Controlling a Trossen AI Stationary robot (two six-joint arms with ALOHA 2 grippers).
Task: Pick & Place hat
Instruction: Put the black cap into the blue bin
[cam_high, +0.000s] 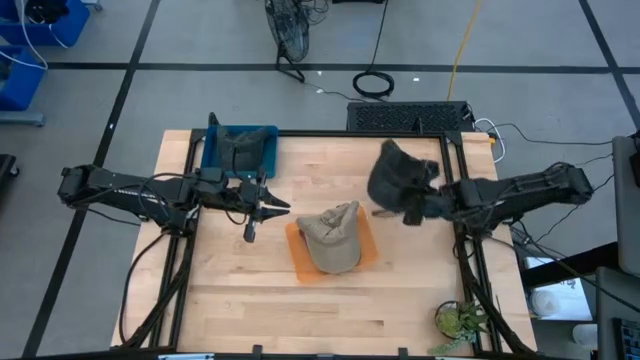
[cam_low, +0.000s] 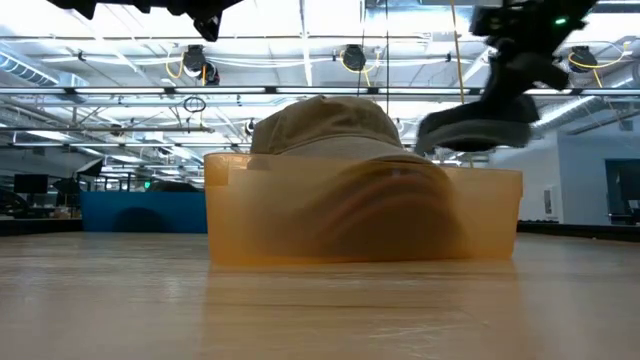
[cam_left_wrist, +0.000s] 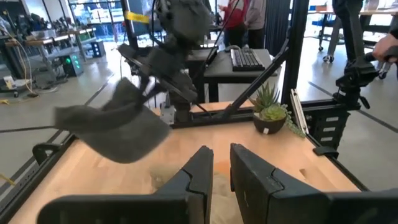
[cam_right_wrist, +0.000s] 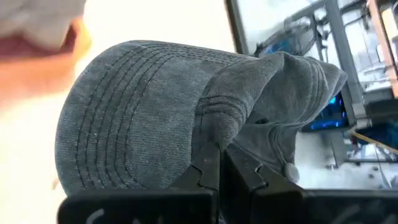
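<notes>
Orange bin (cam_low: 365, 215): nearest in the low view, mid-surface; a tan cap (cam_high: 331, 238) already sits in it, crown up.
Grey hat (cam_high: 398, 175): the task's thing, held off the wooden surface (cam_high: 400, 300) just to the right of the bin, brim hanging toward it; in the low view it hangs above the bin's right rim.
Right gripper (cam_right_wrist: 221, 163): closed on the grey hat, fingers pinching a fold of fabric where brim meets crown, which lets the rest drape free for a drop.
Left gripper (cam_high: 268, 207): hovers left of the bin, fingers nearly together and holding nothing; seemingly kept clear of the right arm's path.
Blue bin (cam_high: 240, 150): far left corner, a dark hat inside.
Potted plant (cam_high: 458, 320): near right corner, away from the work.
</notes>
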